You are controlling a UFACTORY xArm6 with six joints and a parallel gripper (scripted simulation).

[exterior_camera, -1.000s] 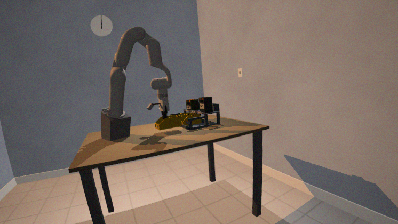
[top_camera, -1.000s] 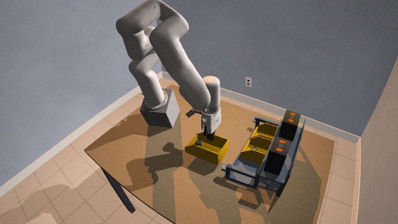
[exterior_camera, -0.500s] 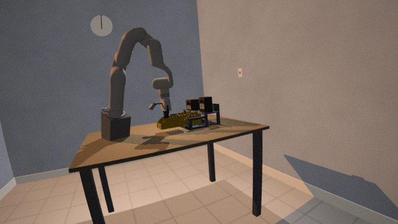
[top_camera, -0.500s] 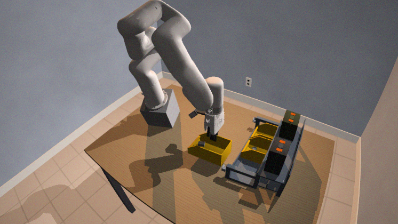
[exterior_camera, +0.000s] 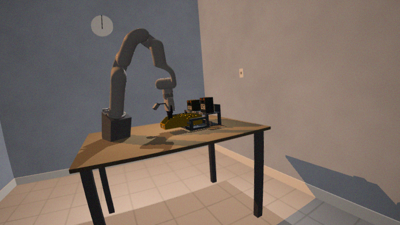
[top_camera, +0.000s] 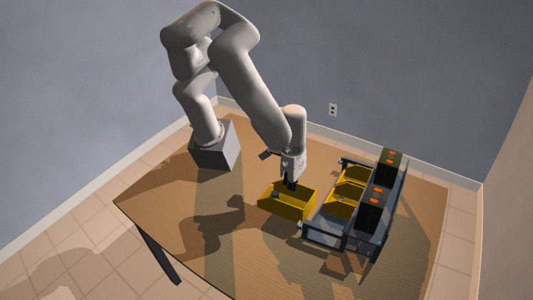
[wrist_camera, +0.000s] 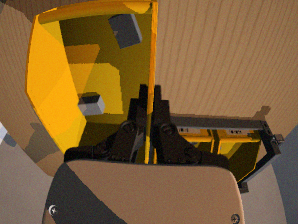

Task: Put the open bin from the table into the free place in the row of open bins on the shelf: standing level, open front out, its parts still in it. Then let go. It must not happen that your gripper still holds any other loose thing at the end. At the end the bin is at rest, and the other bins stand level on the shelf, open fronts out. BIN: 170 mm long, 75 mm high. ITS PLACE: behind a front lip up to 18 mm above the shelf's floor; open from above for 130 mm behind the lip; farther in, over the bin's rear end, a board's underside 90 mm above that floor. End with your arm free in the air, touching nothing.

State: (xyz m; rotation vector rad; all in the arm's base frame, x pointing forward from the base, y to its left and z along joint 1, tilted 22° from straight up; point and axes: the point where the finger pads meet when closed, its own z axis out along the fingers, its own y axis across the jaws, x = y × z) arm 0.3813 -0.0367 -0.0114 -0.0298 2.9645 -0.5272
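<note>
The yellow open bin (top_camera: 298, 208) (exterior_camera: 179, 120) (wrist_camera: 56, 76) is in front of the shelf (top_camera: 322, 233) (exterior_camera: 195, 125) (wrist_camera: 220, 123), just above the table (top_camera: 208, 223) (exterior_camera: 168, 142), and looks slightly tilted in the exterior view. Two small grey parts (top_camera: 275, 193) (wrist_camera: 125, 30) (wrist_camera: 91, 104) lie inside it. My gripper (top_camera: 291, 186) (exterior_camera: 169, 113) (wrist_camera: 149, 97) reaches down from above and is shut on the bin's thin side wall. The free place (top_camera: 330, 225) is at the near end of the shelf's row, beside two yellow bins (top_camera: 349, 191).
Two black boxes with orange labels (top_camera: 386, 173) (top_camera: 369, 218) (exterior_camera: 206, 104) stand on the shelf's upper board, over the rear of the row. The robot's base block (top_camera: 216, 148) (exterior_camera: 116, 128) stands at the table's far left.
</note>
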